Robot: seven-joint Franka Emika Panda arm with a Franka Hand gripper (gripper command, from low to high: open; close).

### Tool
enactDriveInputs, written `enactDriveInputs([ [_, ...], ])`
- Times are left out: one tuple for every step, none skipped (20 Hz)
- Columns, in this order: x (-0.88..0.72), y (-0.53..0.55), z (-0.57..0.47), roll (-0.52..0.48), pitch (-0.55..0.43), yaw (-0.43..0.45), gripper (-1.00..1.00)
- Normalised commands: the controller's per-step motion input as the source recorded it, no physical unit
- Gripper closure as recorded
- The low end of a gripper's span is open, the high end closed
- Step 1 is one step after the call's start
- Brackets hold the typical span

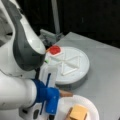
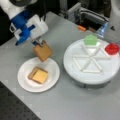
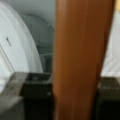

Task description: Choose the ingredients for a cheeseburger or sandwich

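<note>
The gripper pinches a tan bread slice above the white paper plate. On the plate, a yellow cheese slice tops another bread slice.

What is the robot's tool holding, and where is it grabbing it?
The tool holds a tan bread slice by its upper corner, above the white plate.
</note>
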Motion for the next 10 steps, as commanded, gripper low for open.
enactDriveInputs([
  [0.44,0.10,-0.21,-0.087,0.087,0.075,1.00],
  [0.45,0.06,-0.19,-0.119,0.088,0.084,1.00],
  [0.46,0.00,-0.18,-0.138,0.098,0.084,1.00],
  [0.47,-0.06,-0.17,-0.146,0.108,0.080,1.00],
  [0.46,-0.10,-0.14,-0.140,0.115,0.076,1.00],
  [0.44,-0.14,-0.11,-0.127,0.124,0.075,1.00],
  [0.42,-0.17,-0.09,-0.148,0.131,0.073,1.00],
  [0.39,-0.18,-0.05,-0.143,0.139,0.076,1.00],
  [0.38,-0.20,-0.05,-0.142,0.134,0.086,1.00],
  [0.38,-0.21,-0.04,-0.128,0.137,0.108,1.00],
])
